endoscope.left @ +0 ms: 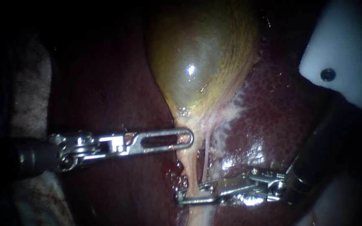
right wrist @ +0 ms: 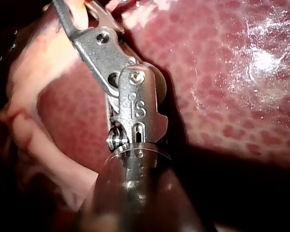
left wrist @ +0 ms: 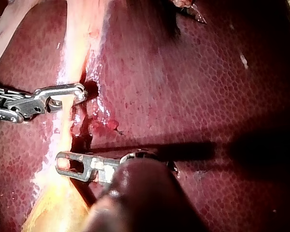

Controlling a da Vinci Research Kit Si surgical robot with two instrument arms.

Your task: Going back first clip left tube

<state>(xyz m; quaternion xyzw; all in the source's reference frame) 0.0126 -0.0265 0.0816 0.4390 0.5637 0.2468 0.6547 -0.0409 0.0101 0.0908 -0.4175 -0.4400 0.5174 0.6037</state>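
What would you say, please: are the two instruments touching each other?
Apart. The endoscope view shows the left instrument at the neck of the gallbladder and the right instrument lower along the tube, with bare tube between them.

The endoscope faces the gallbladder (endoscope.left: 202,62) from close in, with the liver (endoscope.left: 281,113) behind it. The left wrist camera sits just behind the left instrument (left wrist: 60,162) and looks along its shaft onto the liver — it shares the pale tube (left wrist: 75,43) and the right instrument (left wrist: 79,92) with the endoscope. The right wrist camera is nearest of all — tight behind its own instrument's joint, facing pale tissue and liver.
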